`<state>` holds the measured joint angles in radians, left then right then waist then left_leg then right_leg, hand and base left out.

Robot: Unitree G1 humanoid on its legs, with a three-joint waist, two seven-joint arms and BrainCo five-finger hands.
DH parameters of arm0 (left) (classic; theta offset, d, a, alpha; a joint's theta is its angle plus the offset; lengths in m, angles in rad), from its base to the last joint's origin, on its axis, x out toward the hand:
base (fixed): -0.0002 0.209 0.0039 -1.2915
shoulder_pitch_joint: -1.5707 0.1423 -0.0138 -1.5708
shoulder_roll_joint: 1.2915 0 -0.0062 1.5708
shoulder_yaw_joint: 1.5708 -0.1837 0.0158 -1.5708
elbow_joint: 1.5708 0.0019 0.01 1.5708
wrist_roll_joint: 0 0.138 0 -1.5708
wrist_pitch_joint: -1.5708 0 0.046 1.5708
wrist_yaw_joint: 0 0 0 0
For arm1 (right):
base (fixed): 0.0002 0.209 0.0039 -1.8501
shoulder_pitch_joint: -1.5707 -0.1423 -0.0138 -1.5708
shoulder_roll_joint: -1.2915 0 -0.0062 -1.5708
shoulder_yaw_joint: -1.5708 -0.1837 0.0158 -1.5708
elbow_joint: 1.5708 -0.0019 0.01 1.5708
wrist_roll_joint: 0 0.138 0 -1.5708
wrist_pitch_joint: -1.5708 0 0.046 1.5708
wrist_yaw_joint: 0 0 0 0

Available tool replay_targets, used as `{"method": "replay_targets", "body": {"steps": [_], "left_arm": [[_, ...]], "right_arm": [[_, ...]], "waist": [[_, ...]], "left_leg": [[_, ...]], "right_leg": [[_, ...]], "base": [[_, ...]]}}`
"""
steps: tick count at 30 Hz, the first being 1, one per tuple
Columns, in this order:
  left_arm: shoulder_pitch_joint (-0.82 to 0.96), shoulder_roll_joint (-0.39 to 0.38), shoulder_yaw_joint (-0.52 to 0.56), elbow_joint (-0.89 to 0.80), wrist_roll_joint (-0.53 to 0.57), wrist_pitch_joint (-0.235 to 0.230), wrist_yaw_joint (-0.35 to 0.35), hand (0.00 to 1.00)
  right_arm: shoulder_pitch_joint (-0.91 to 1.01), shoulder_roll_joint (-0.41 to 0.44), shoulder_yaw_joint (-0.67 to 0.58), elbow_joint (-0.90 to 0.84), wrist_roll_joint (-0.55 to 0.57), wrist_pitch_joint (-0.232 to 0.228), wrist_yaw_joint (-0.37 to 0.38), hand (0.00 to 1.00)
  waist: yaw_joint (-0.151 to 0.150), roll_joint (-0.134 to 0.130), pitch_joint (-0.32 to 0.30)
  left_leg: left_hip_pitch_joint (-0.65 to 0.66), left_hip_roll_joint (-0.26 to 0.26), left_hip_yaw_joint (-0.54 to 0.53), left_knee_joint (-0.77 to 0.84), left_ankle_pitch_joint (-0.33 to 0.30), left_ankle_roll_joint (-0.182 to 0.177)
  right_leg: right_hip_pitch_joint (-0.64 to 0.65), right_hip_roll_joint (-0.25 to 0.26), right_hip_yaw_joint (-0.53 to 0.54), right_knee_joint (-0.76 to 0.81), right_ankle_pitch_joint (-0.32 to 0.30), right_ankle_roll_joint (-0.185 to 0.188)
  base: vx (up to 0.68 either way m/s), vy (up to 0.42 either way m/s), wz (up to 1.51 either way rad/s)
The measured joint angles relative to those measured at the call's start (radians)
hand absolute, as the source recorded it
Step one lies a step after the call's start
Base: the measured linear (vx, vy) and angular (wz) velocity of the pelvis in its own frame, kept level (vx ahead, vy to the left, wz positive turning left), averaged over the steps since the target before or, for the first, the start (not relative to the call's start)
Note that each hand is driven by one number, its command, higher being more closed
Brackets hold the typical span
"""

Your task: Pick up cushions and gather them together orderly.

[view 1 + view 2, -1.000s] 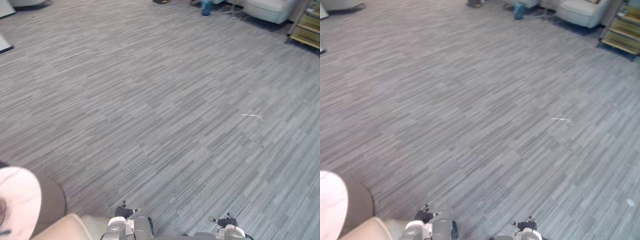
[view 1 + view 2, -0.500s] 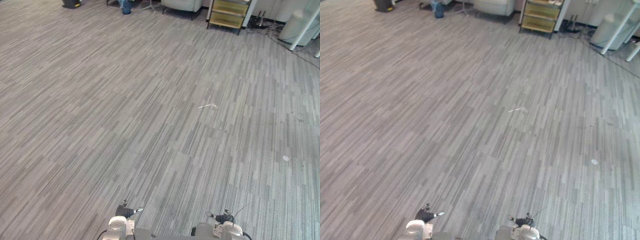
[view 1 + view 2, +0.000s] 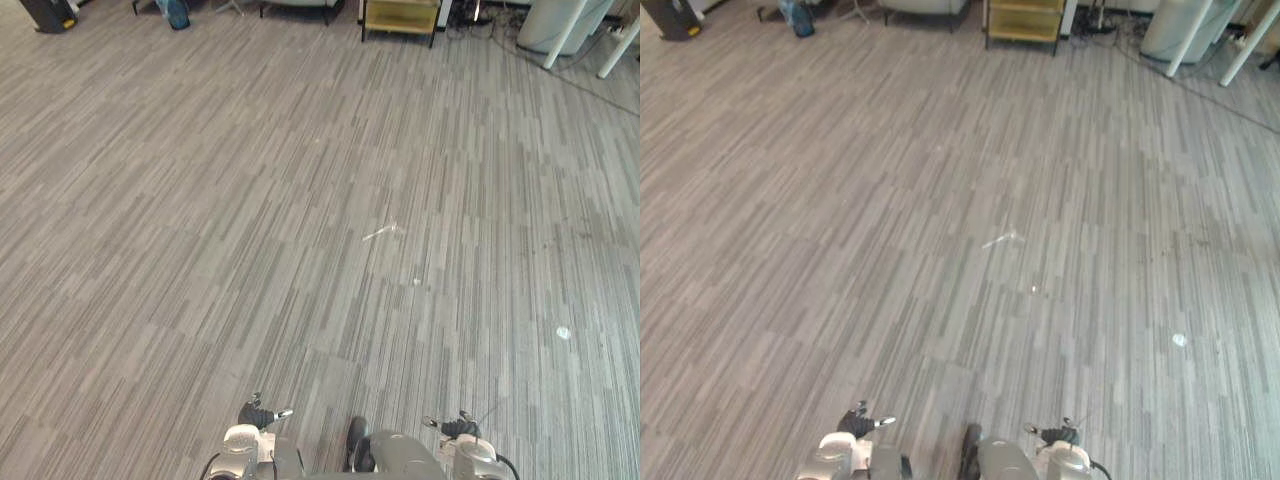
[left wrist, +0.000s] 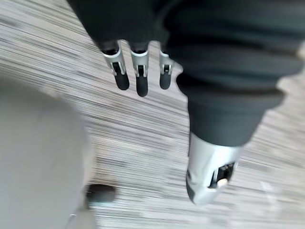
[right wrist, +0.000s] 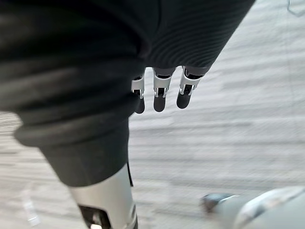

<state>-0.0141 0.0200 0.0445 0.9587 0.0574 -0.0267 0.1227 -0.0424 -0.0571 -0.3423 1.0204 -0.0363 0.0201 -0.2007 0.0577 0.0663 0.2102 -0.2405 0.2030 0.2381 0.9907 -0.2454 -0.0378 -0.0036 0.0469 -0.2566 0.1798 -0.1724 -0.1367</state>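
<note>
My left hand (image 4: 138,71) hangs over the grey striped carpet in the left wrist view. Its fingers are straight and relaxed, the thumb (image 4: 207,174) stands apart, and nothing lies between them. My right hand (image 5: 162,90) hangs the same way over the carpet in the right wrist view, fingers straight and holding nothing. In both eye views the carpet floor (image 3: 300,200) stretches out in front of me.
A low wooden shelf unit (image 3: 400,14) stands at the far edge. A blue object (image 3: 177,13) and a black bin (image 3: 48,12) are at the far left, white table legs (image 3: 565,22) and floor cables (image 3: 570,80) at the far right. Small white scraps (image 3: 380,232) lie mid-floor.
The camera has swung to the right, shifting the whole picture left. The beige cushion and round white table at lower left one second ago have left the frame. The shelf unit came towards top centre.
</note>
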Motion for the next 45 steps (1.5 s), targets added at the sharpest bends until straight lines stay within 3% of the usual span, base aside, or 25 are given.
{"method": "replay_targets", "body": {"steps": [2, 4, 6, 8, 10, 11, 13, 16, 18, 20, 21, 22, 24, 25, 27, 28, 31, 33, 35, 36, 37, 38, 41, 43, 45], "left_arm": [[0.006, 0.002, 0.008, -0.004, -0.001, -0.01, 0.001, 0.0], [0.02, -0.003, 0.011, -0.006, -0.01, -0.013, 0.002, 0.0], [0.021, -0.001, 0.011, -0.005, -0.014, -0.018, 0.001, 0.0], [0.018, 0.008, 0.023, -0.006, -0.009, -0.015, -0.004, 0.0], [0.016, 0.006, 0.04, -0.006, -0.01, -0.017, -0.012, 0.0], [0.015, 0.016, 0.038, 0.01, -0.009, -0.015, -0.013, 0.0], [0.007, 0.038, 0.018, 0.03, 0.001, -0.005, -0.017, 0.0], [0.008, 0.043, -0.023, 0.066, 0.0, 0.002, -0.017, 0.0], [0.005, 0.047, -0.025, 0.075, 0.0, 0.004, -0.017, 0.0], [0.006, 0.052, -0.036, 0.072, 0.0, 0.003, -0.015, 0.0], [0.012, 0.072, -0.043, 0.074, 0.002, 0.002, -0.018, 0.0], [0.024, 0.049, -0.039, 0.088, 0.002, 0.003, -0.017, 0.0], [0.03, 0.023, -0.021, 0.094, 0.006, 0.003, -0.017, 0.0], [0.021, 0.002, 0.005, 0.089, 0.01, 0.004, -0.017, 0.0], [0.023, -0.007, 0.014, 0.066, 0.012, 0.004, -0.019, 0.0], [0.024, 0.007, 0.009, 0.041, 0.017, 0.002, -0.019, 0.0], [0.025, 0.008, 0.008, 0.018, 0.019, -0.005, -0.019, 0.0], [0.024, 0.004, 0.008, 0.002, 0.016, -0.01, -0.019, 0.0], [0.028, -0.002, 0.007, 0.0, 0.014, -0.012, -0.018, 0.0], [0.027, -0.002, 0.007, 0.001, 0.008, -0.014, -0.017, 0.0], [0.024, 0.006, 0.006, 0.002, 0.009, -0.013, -0.018, 0.0], [0.018, 0.021, 0.007, 0.002, 0.013, -0.012, -0.019, 0.0], [0.014, 0.034, 0.008, 0.002, 0.015, -0.012, -0.021, 0.0], [-0.002, 0.041, -0.003, 0.032, 0.015, -0.006, -0.021, 0.0], [0.001, 0.045, -0.008, 0.058, 0.015, 0.008, -0.023, 0.0]], "right_arm": [[-0.03, -0.005, -0.002, 0.029, 0.0, 0.002, 0.0, 0.0], [-0.038, -0.018, 0.002, 0.055, -0.001, 0.002, -0.001, 0.0], [-0.035, -0.025, 0.016, 0.07, -0.002, 0.011, -0.002, 0.0], [-0.031, -0.027, 0.024, 0.067, -0.005, 0.009, 0.001, 0.0], [-0.026, -0.029, 0.028, 0.068, -0.011, 0.009, 0.002, 0.0], [-0.024, -0.023, 0.028, 0.068, -0.015, 0.008, 0.003, 0.0], [-0.011, -0.014, 0.028, 0.068, -0.024, 0.007, 0.006, 0.0], [0.019, -0.018, 0.032, 0.056, -0.023, 0.005, 0.014, 0.0], [0.003, -0.031, 0.036, 0.037, -0.025, -0.003, 0.021, 0.0], [0.001, -0.036, 0.036, 0.017, -0.027, -0.007, 0.025, 0.0], [0.021, -0.033, 0.032, 0.025, -0.031, -0.005, 0.025, 0.0], [0.023, -0.055, 0.031, 0.039, -0.032, 0.0, 0.027, 0.0], [0.02, -0.062, 0.028, 0.041, -0.034, -0.002, 0.027, 0.0], [0.025, -0.06, 0.03, 0.034, -0.034, 0.0, 0.025, 0.0], [0.033, -0.057, 0.029, 0.023, -0.029, 0.004, 0.022, 0.0], [0.041, -0.04, 0.03, 0.018, -0.019, 0.006, 0.022, 0.0], [0.041, -0.024, 0.025, 0.02, -0.001, 0.006, 0.017, 0.0], [0.032, -0.016, -0.002, 0.02, 0.0, 0.007, 0.01, 0.0], [0.026, -0.018, -0.006, 0.026, -0.001, 0.006, 0.004, 0.0], [0.022, -0.019, -0.003, 0.038, -0.001, 0.007, 0.004, 0.0], [0.011, -0.01, 0.009, 0.062, -0.001, 0.007, 0.003, 0.0], [0.011, 0.002, 0.006, 0.062, -0.003, 0.007, 0.003, 0.0], [0.023, 0.01, 0.002, 0.059, -0.005, 0.008, 0.004, 0.0], [0.021, 0.02, 0.002, 0.054, -0.009, 0.005, 0.007, 0.0], [0.031, 0.025, 0.01, 0.055, -0.009, 0.006, 0.01, 0.0]], "waist": [[0.016, 0.006, 0.002], [0.028, 0.024, -0.002], [0.059, 0.02, -0.014], [0.047, -0.016, -0.031], [0.055, -0.031, -0.03], [0.05, -0.04, -0.03], [0.034, -0.064, -0.027], [0.008, -0.043, -0.022], [-0.012, -0.023, -0.017], [-0.019, -0.015, -0.014], [-0.033, -0.053, -0.027], [-0.039, -0.022, -0.035], [-0.046, 0.007, -0.054], [-0.047, 0.026, -0.042], [-0.038, 0.041, -0.031], [-0.024, 0.015, -0.017], [-0.01, 0.004, -0.018], [0.006, 0.004, -0.017], [0.017, 0.011, -0.022], [0.028, 0.011, -0.022], [0.036, -0.019, -0.042], [0.031, -0.045, -0.045], [0.034, -0.072, -0.052], [0.031, -0.083, -0.047], [0.024, -0.083, -0.042]], "left_leg": [[-0.082, -0.052, -0.002, -0.302, -0.005, -0.002], [-0.085, -0.097, -0.01, -0.656, 0.084, -0.032], [-0.083, -0.13, -0.02, -0.766, 0.275, 0.006], [-0.103, -0.178, -0.031, -0.697, 0.23, 0.09], [-0.091, -0.181, -0.031, -0.628, 0.167, 0.093], [-0.032, -0.189, -0.041, -0.636, 0.106, 0.089], [0.086, -0.223, -0.06, -0.681, 0.054, 0.096], [0.31, -0.223, -0.095, -0.787, 0.033, 0.093], [0.39, -0.193, -0.112, -0.829, 0.021, 0.094], [0.438, -0.163, -0.118, -0.856, 0.005, 0.076], [0.49, -0.17, -0.157, -0.861, -0.041, 0.004], [0.513, -0.127, -0.188, -0.83, -0.065, -0.011], [0.37, -0.078, -0.209, -0.509, -0.043, -0.041], [0.256, -0.038, -0.21, -0.244, 0.051, -0.05], [0.171, 0.021, -0.172, -0.021, 0.042, -0.043], [0.098, 0.029, -0.123, 0.067, 0.004, -0.024], [-0.013, 0.007, -0.069, -0.022, -0.036, 0.003], [-0.087, -0.06, -0.057, -0.322, -0.03, 0.002], [-0.078, -0.122, -0.091, -0.744, 0.139, -0.036], [-0.069, -0.123, -0.089, -0.749, 0.218, -0.043], [-0.073, -0.156, -0.085, -0.732, 0.262, -0.003], [-0.084, -0.182, -0.086, -0.694, 0.225, 0.037], [-0.084, -0.2, -0.083, -0.597, 0.139, 0.068], [0.019, -0.218, -0.086, -0.617, 0.07, 0.075], [0.151, -0.235, -0.087, -0.677, 0.046, 0.073]], "right_leg": [[0.077, -0.006, 0.04, -0.073, -0.007, 0.029], [0.13, -0.015, 0.071, -0.124, -0.027, 0.057], [0.194, -0.036, 0.115, -0.157, -0.064, 0.116], [0.197, -0.089, 0.122, -0.122, -0.081, 0.153], [0.146, -0.109, 0.143, 0.056, -0.088, 0.175], [0.069, -0.126, 0.145, 0.305, -0.072, 0.248], [-0.066, -0.189, 0.144, 0.671, -0.023, 0.308], [-0.171, -0.232, 0.037, 0.725, -0.136, 0.182], [-0.253, -0.214, -0.007, 0.579, -0.145, 0.163], [-0.33, -0.173, 0.015, 0.285, -0.044, 0.192], [-0.35, -0.159, 0.085, 0.106, 0.188, 0.169], [-0.365, -0.13, 0.085, 0.213, 0.175, 0.128], [-0.341, -0.103, 0.061, 0.245, 0.071, 0.107], [-0.286, -0.08, 0.052, 0.225, 0.044, 0.091], [-0.197, -0.048, 0.049, 0.184, 0.02, 0.073], [-0.079, -0.05, 0.059, 0.126, -0.005, 0.072], [0.032, -0.062, 0.07, 0.036, -0.017, 0.08], [0.112, -0.094, 0.081, -0.029, -0.031, 0.109], [0.182, -0.118, 0.099, -0.096, -0.061, 0.158], [0.201, -0.12, 0.112, -0.108, -0.07, 0.168], [0.219, -0.147, 0.131, -0.121, -0.084, 0.169], [0.221, -0.174, 0.131, -0.104, -0.078, 0.172], [0.183, -0.2, 0.167, 0.061, -0.067, 0.193], [0.003, -0.231, 0.222, 0.528, 0.022, 0.329], [-0.1, -0.257, 0.193, 0.772, -0.024, 0.298]], "base": [[0.46, 0.051, -0.47], [0.47, 0.113, -0.52], [0.54, 0.172, -0.5], [0.68, 0.159, -0.03], [0.63, 0.148, -0.04], [0.48, 0.125, 0.01], [0.62, 0.119, 0.21], [0.69, 0.007, 0.28], [0.64, -0.097, 0.34], [0.58, -0.155, 0.56], [0.74, -0.27, 0.71], [0.86, -0.326, 0.59], [0.72, -0.291, 0.11], [0.58, -0.218, 0.03], [0.57, -0.132, -0.09], [0.54, -0.091, -0.15], [0.52, -0.035, -0.11], [0.49, 0.086, -0.12], [0.53, 0.19, -0.22], [0.62, 0.244, -0.41], [0.56, 0.196, -0.23], [0.58, 0.152, 0.02], [0.57, 0.176, 0.18], [0.52, 0.185, 0.02], [0.51, 0.111, 0.01]]}}
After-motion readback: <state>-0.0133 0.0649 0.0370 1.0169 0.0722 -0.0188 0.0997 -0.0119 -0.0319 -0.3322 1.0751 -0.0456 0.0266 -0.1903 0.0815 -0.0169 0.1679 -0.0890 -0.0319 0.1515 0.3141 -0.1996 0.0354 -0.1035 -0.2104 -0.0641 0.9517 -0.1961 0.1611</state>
